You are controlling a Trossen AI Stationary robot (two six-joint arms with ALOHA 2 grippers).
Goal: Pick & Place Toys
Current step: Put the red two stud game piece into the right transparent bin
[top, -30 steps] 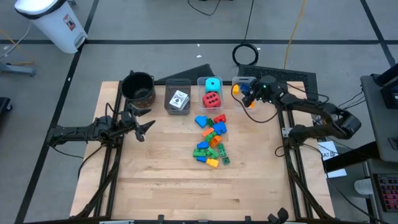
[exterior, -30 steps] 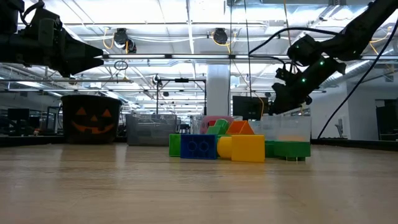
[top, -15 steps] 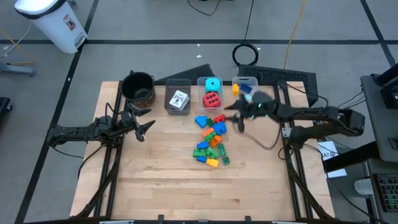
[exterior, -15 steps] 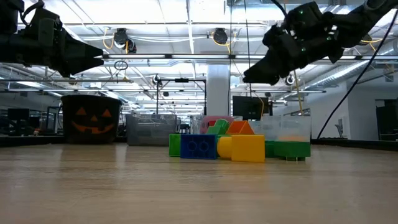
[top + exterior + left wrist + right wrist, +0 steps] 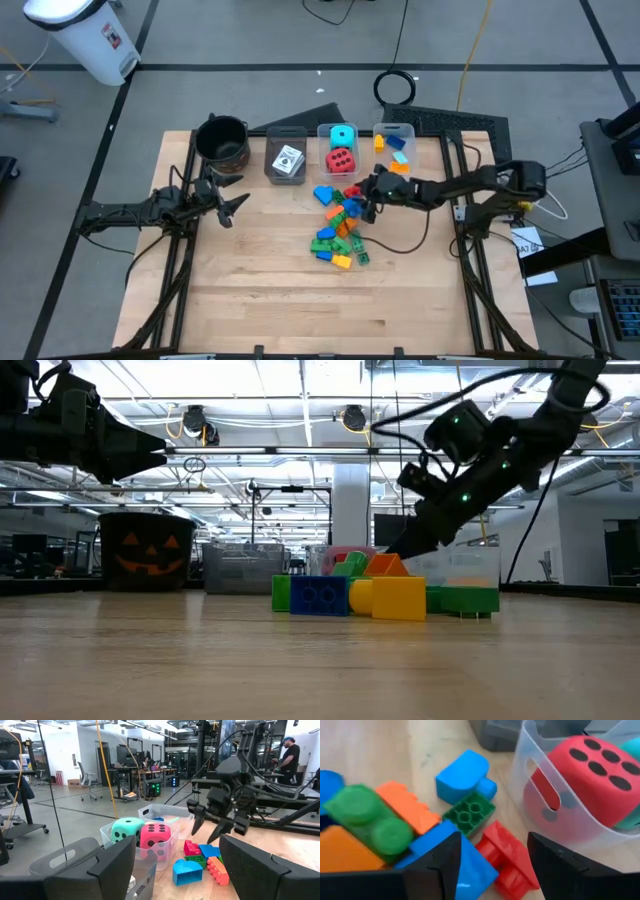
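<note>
The toys are a pile of small blue, green, orange, yellow and red bricks (image 5: 340, 220) lying on the wooden table's middle. A red brick (image 5: 506, 854), a green one (image 5: 469, 813) and a blue one (image 5: 462, 776) lie at the pile's far end. My right gripper (image 5: 368, 200) hovers open just above that end, slanting down from the right, with the red brick below the gap between its fingers. My left gripper (image 5: 238, 205) waits open over the table's left part, pointing level. A red dotted cube (image 5: 341, 160) and a cyan one (image 5: 342, 135) sit in a clear bin.
Along the far edge stand a black pot (image 5: 222, 140), a grey bin (image 5: 287, 158) with white cards, the clear bin (image 5: 535, 795) with the cubes, and a clear bin (image 5: 393, 142) holding orange and blue bricks. Bare wood lies toward the near edge.
My right gripper has swung from above the far right bin toward the table's left and near side, sinking and tipping downward until it came over the far end of the brick pile. The bricks and my left gripper have kept still.
</note>
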